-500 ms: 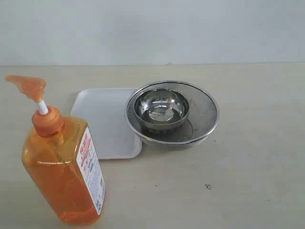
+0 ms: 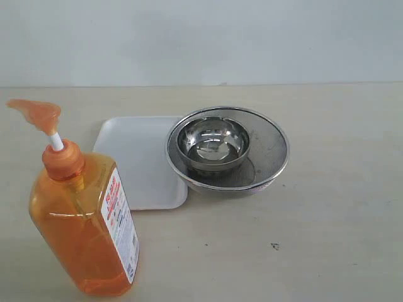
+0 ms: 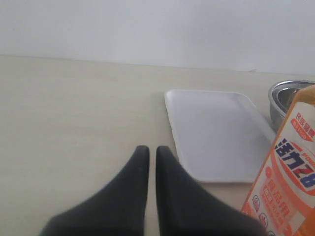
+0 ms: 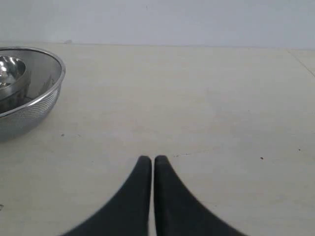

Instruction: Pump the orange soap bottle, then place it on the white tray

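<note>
Beige table (image 2: pixel 327 189) | orange soap bottle (image 2: pixel 82 226) unmoved — near white tray (image 2: pixel 135 157) | left claw (image 3: pixel 148 150), right claw (image 4: pixel 148 160) clenched — empty

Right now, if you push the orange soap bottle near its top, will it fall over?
Probably: the orange soap bottle stands tall on a small base, so a high push could tip it. Its smooth plastic sides may be slippery. Soap inside likely makes it heavy.

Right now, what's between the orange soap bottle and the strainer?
The white tray: its corner sits between orange soap bottle and strainer, exterior view.
</note>
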{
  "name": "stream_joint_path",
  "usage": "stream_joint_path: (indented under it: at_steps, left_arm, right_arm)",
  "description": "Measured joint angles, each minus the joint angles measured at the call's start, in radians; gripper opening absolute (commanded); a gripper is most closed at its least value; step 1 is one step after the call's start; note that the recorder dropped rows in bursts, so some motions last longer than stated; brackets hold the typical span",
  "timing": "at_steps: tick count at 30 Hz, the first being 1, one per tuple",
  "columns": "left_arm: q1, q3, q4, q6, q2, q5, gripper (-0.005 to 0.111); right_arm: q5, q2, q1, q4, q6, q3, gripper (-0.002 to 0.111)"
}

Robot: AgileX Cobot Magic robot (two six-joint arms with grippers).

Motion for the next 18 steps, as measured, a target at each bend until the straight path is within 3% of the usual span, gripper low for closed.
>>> stream_joint_path:
  at_steps: [11, 18]
  left_arm:
    - [0.0, 0.0, 0.0, 0.0, 0.0, 0.0, 0.005]
    - [0.0, 0.0, 0.0, 0.0, 0.0, 0.0, 0.005]
  right_arm:
    - [-0.018, 0.0, 0.0, -0.011, 0.0, 0.0, 0.0]
    - [-0.289, 0.0, 0.0, -0.011, 0.01, 0.0, 0.0]
